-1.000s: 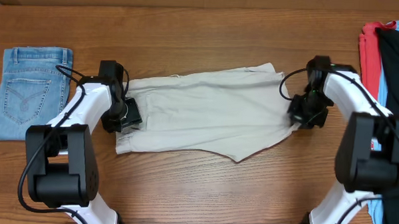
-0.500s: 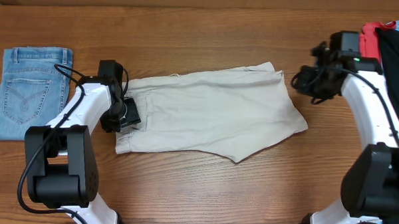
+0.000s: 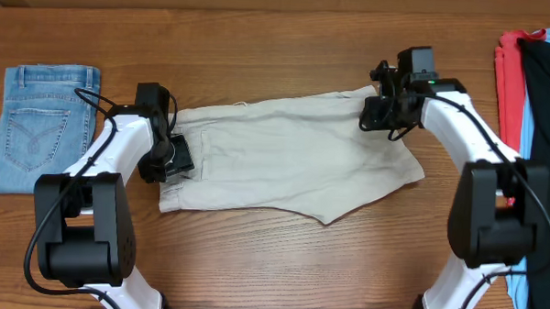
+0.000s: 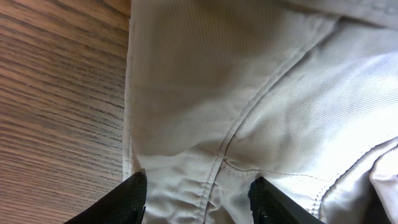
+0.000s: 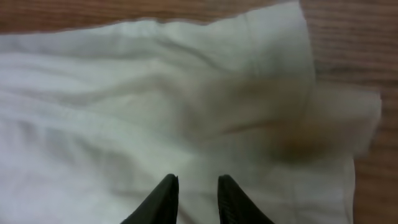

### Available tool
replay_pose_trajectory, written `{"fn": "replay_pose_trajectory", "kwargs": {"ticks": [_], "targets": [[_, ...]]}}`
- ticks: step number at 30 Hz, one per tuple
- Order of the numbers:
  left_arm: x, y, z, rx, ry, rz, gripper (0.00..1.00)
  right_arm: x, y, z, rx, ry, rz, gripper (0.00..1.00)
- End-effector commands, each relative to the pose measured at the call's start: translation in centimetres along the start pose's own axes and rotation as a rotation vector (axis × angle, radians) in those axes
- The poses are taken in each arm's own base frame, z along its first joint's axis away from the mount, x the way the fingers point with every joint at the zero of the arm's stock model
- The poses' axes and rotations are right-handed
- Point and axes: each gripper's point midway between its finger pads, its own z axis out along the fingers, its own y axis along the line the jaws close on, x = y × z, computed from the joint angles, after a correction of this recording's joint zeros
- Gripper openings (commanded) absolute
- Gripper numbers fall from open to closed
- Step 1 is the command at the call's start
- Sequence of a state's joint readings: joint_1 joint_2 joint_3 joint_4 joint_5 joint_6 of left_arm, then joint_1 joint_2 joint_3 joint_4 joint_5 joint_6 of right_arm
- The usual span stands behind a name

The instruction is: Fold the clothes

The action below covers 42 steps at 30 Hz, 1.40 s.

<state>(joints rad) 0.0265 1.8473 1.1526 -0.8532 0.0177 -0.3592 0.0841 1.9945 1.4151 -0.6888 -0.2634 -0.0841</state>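
Note:
The clothes, a cream pair of shorts (image 3: 293, 155), lie spread flat across the middle of the table. My left gripper (image 3: 169, 157) sits at their left edge. In the left wrist view its jaws stand half apart, and a wrinkled bunch of waistband cloth (image 4: 249, 81) fills the gap between the left gripper's (image 4: 199, 199) fingers. My right gripper (image 3: 376, 110) hovers over the shorts' top right corner. In the right wrist view the right gripper (image 5: 198, 199) shows a narrow gap, nothing in it, with the cloth (image 5: 155, 93) lying below.
Folded light-blue jeans (image 3: 39, 123) lie at the far left. A pile of red (image 3: 509, 75), light-blue (image 3: 525, 127) and black (image 3: 548, 91) garments lies along the right edge. Bare wood (image 3: 271, 264) shows in front of the shorts.
My right gripper left the shorts' right edge, swung out to the right and up, then came back over their top right corner. The left gripper and the shorts stayed put.

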Motion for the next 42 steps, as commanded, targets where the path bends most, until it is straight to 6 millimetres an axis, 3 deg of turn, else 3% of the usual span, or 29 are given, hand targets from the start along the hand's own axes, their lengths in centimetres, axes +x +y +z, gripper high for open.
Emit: {"fn": "replay_pose_trajectory", "kwargs": {"ticks": [1,7,11,15,19,23,27,29,32,37,38,40,42], "targets": [[-0.3,0.5,-0.8,-0.014,-0.032,0.009,0.57,-0.7,-0.7,1.7,0.014,-0.027,0.02,0.26],[-0.2,0.4,-0.8,-0.01,-0.024,0.009,0.57,-3.6,-2.9,3.5,0.097,-0.153,0.114,0.31],[-0.2,0.4,-0.8,-0.01,-0.024,0.009,0.57,-4.6,-3.2,3.8,0.103,-0.195,0.124,0.32],[-0.2,0.4,-0.8,-0.01,-0.024,0.009,0.57,-3.7,-3.8,4.9,0.12,-0.164,0.133,0.33],[-0.1,0.5,-0.8,-0.011,-0.022,0.009,0.58,-1.1,-5.0,6.6,0.165,-0.069,0.157,0.41],[-0.2,0.5,-0.8,-0.015,-0.024,0.01,0.58,-0.6,-5.0,6.2,0.175,-0.041,0.162,0.46],[-0.3,0.6,-0.8,-0.017,-0.031,0.013,0.58,-2.2,-4.2,3.6,0.174,-0.054,0.159,0.61],[-0.5,0.8,-1.0,-0.031,-0.038,0.021,0.57,-3.8,-3.7,1.3,0.173,-0.082,0.154,0.63],[-1.5,0.6,-2.1,-0.037,-0.063,0.047,0.57,-6.7,-2.6,-3.4,0.179,-0.144,0.141,0.67],[-4.4,-0.5,-6.7,-0.003,-0.163,0.067,0.62,-9.4,-0.4,-12.1,0.18,-0.247,0.124,0.73],[-4.9,-0.7,-7.7,0.005,-0.189,0.067,0.64,-9.4,0.0,-13.4,0.182,-0.254,0.123,0.75],[-5.7,-1.0,-9.1,0.019,-0.231,0.066,0.85,-8.8,0.5,-15.2,0.181,-0.254,0.123,0.77],[-5.8,-1.1,-9.4,0.023,-0.24,0.064,0.94,-7.6,0.8,-15.9,0.184,-0.223,0.129,0.78]]}}
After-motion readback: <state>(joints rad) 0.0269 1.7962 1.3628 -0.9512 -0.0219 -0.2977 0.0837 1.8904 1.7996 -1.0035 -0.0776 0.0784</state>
